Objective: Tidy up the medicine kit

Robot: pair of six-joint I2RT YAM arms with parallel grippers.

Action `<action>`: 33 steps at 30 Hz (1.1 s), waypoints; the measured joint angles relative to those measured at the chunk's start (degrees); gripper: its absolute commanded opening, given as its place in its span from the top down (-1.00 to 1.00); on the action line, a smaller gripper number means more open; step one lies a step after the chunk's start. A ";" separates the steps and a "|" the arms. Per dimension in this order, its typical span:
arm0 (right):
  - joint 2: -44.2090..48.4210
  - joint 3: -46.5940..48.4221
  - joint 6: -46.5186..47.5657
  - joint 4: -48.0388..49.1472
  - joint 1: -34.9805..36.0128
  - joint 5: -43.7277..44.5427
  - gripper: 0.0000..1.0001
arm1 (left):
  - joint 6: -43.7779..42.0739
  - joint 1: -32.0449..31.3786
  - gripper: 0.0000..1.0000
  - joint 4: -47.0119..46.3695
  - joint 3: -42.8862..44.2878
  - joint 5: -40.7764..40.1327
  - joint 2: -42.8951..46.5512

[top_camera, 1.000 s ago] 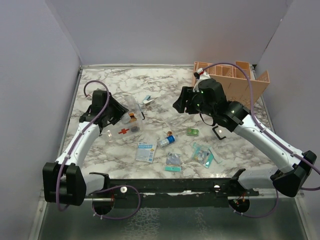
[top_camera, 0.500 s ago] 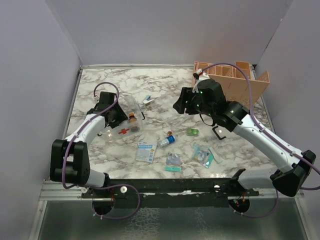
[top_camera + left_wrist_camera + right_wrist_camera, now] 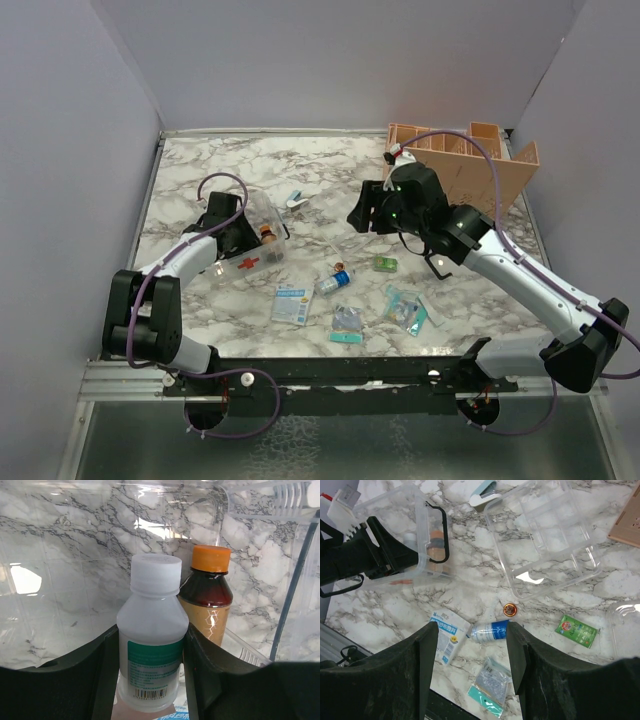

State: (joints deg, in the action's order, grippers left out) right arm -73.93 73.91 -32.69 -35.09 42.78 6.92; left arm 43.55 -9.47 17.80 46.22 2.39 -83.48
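Pincer state | left pincer (image 3: 150,632) clenched on white bottle (image 3: 155,595), lower sides hidden | right pincer (image 3: 472,627) released

**Marble and Pale Purple All Around**

The table (image 3: 330,165) has a white top with grey wavy lines on it, like marble. Three plain walls stand close around it. The back wall (image 3: 340,60), the left wall (image 3: 60,200) and the right wall (image 3: 595,110) are all a soft pale purple. A thin light strip runs where the table meets the walls. In front of the table, down low, lies a grey shiny metal sheet (image 3: 350,450). The light is soft and even.
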 measured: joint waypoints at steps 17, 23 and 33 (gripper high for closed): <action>0.00 -1.42 0.00 -0.48 0.00 -0.02 -0.13 | -2.62 -0.68 -0.22 -1.44 0.02 1.66 0.00; 0.00 -1.81 -0.02 -0.50 0.00 0.00 -0.13 | -3.34 -0.66 0.12 -1.11 0.15 1.60 -0.07; 0.00 -2.03 0.00 -0.50 0.00 0.11 -0.13 | -2.80 -0.68 0.26 -1.55 0.24 4.57 -0.66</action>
State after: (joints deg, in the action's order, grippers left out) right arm -73.93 71.88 -32.69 -35.59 42.78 7.03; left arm 40.75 -10.15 16.25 46.46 6.96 -84.14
